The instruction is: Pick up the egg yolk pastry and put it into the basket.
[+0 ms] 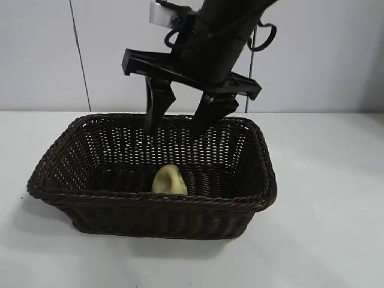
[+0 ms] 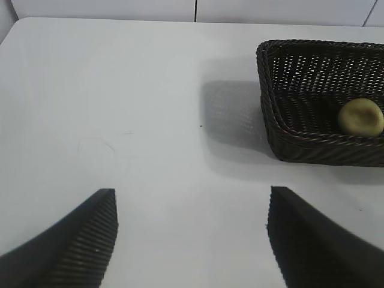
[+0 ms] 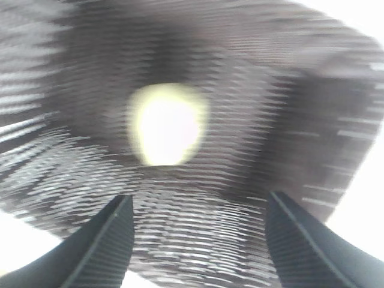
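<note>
Lying loose on the floor of the basket (image 1: 264,180), apart from the part-open right gripper (image 1: 180,120) hovering above: the egg yolk pastry (image 1: 168,180), probably light and crumbly (gripping gently across its rounded sides).

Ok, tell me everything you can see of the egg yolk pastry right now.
The egg yolk pastry is a small, pale yellow, rounded lump with a smooth matte surface and a shallow dent on top. It lies on the floor of the basket, close to the near wall, resting on the wicker. Nothing grips it: the right end effector hangs open above it, apart from it. The left end effector is open over the bare table, off to the basket's side.
</note>
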You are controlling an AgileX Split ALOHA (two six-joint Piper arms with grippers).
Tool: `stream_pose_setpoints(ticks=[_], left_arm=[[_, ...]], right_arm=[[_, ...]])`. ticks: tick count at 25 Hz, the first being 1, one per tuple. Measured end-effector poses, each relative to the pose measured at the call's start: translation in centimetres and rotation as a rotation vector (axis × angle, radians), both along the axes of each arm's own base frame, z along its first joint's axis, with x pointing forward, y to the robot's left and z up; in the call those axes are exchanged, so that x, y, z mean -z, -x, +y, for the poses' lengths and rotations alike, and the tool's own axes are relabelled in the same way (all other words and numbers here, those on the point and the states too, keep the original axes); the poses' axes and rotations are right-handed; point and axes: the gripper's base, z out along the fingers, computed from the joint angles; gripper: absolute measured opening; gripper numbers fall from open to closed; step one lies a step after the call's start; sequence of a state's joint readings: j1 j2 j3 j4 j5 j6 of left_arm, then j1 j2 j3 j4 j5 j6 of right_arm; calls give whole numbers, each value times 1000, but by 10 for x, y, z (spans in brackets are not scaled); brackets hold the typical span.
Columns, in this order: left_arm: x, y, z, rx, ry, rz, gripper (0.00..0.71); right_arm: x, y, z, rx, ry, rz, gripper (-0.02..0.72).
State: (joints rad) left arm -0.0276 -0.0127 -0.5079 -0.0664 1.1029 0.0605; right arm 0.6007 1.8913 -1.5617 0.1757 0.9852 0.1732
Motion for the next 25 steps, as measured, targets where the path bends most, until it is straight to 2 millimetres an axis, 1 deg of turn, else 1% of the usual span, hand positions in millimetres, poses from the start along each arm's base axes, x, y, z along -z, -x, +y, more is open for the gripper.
stream_pose_setpoints(ticks=[5, 9, 13, 18, 22, 25], left_arm=[[0, 0, 0, 0, 0, 0, 512], [0, 0, 0, 0, 0, 0, 512], [0, 0, 0, 0, 0, 0, 512], [0, 0, 0, 0, 0, 0, 512], [0, 0, 0, -1, -1, 0, 512], [0, 0, 0, -1, -1, 0, 512]], right_arm=[[-18, -10, -23, 76, 131, 4, 462], [-20, -22, -47, 141, 171, 13, 462], [-20, -39, -82, 224, 215, 6, 462], [-21, -56, -132, 312, 332, -40, 462], [-21, -63, -171, 366, 400, -27, 462], [-21, -67, -197, 390, 416, -15, 462]])
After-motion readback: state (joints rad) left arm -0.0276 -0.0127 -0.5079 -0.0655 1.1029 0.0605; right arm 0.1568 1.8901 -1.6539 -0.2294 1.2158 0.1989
